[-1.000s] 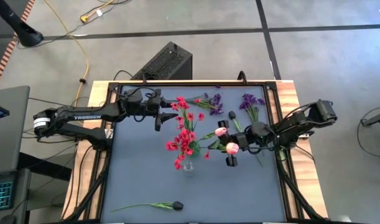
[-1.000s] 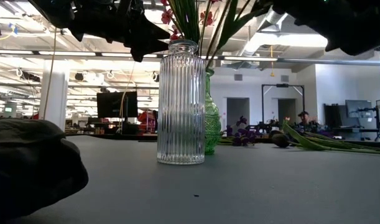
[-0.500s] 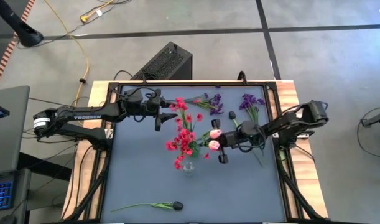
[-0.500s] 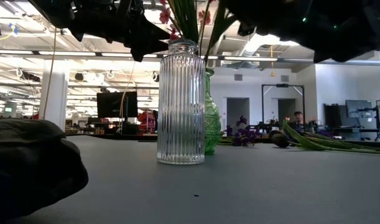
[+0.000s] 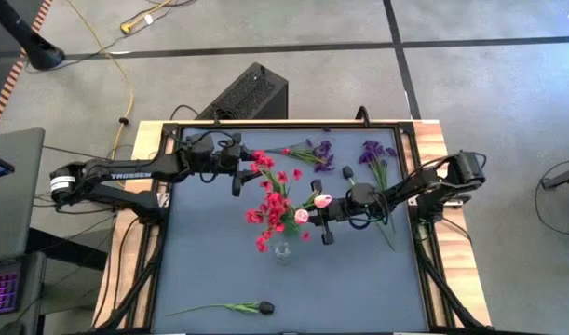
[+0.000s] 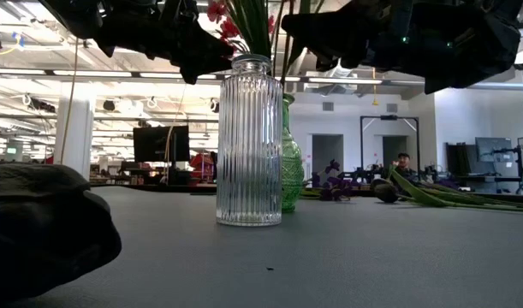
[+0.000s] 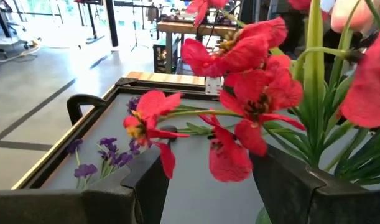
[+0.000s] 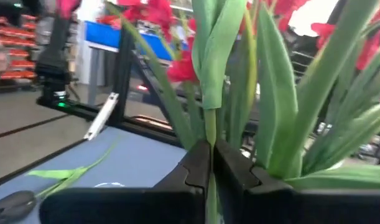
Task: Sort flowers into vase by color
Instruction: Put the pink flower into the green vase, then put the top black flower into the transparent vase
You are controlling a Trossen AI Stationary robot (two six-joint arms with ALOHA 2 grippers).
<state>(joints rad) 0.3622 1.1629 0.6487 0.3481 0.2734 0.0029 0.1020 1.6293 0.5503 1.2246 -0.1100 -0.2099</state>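
A clear ribbed vase [image 6: 248,141] stands mid-table, and a green vase [image 6: 289,158] is right behind it. Red flowers [image 5: 275,200] rise over the vases, their stems running down toward the green vase's mouth. One pink tulip [image 5: 323,200] stands among them. My right gripper [image 5: 318,225] reaches in from the table's right, shut on a second pink tulip [image 5: 302,216]. My left gripper [image 5: 237,172] hovers open at the far left of the bunch. Red blossoms [image 7: 239,118] hang before its fingers; whether they touch it I cannot tell. My right gripper pinches the tulip's thin green stem [image 8: 206,134] between its two fingers [image 8: 193,165]. The fingers come in about level from the table's right and lie across the stem. The stem stands upright in the hold among the bunch's leaves; its lower end is hidden.
Purple flowers [image 5: 317,152] [image 5: 372,154] lie along the far edge. A dark tulip [image 5: 345,172] lies under my right arm, another [image 5: 256,307] at the near edge; in the low view the latter is the dark shape [image 6: 38,222] at the left. The raised frame [image 5: 410,177] rims the mat.
My right gripper has gone toward the table's left and down, toward the vases, carrying the pink tulip in among the red flowers. The far red blossoms have shifted a little toward my left gripper.
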